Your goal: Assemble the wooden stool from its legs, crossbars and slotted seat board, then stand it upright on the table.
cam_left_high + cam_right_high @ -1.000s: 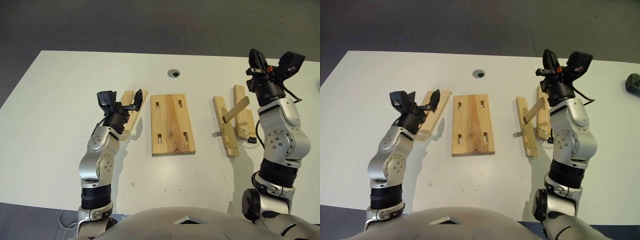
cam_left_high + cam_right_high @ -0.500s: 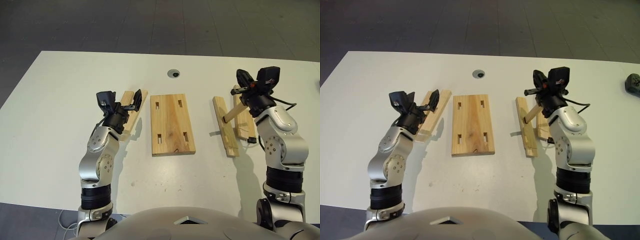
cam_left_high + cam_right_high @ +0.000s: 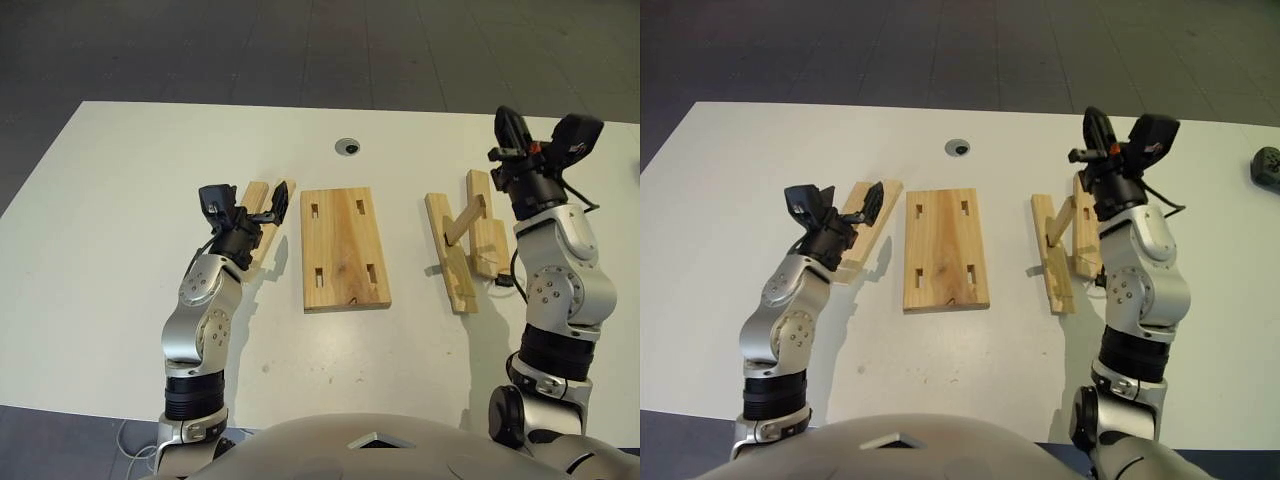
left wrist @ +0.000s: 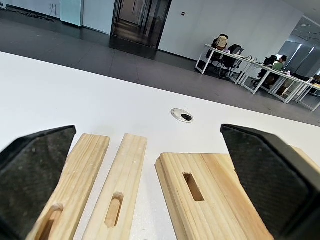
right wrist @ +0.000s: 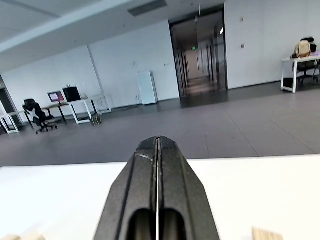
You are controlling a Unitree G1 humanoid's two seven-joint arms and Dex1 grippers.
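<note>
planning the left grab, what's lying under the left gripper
Two slotted wooden legs lie side by side on the table below the open left gripper. Their near ends are hidden by it.

The left arm is bent at the elbow, with the forearm reaching forward and low and the wrist turned a little toward the middle. The left gripper is spread wide, its two dark padded fingers well apart. The right arm stands more upright, forearm lifted and wrist held high. The right gripper points up and forward, its two halves pressed together along one thin seam.
</note>
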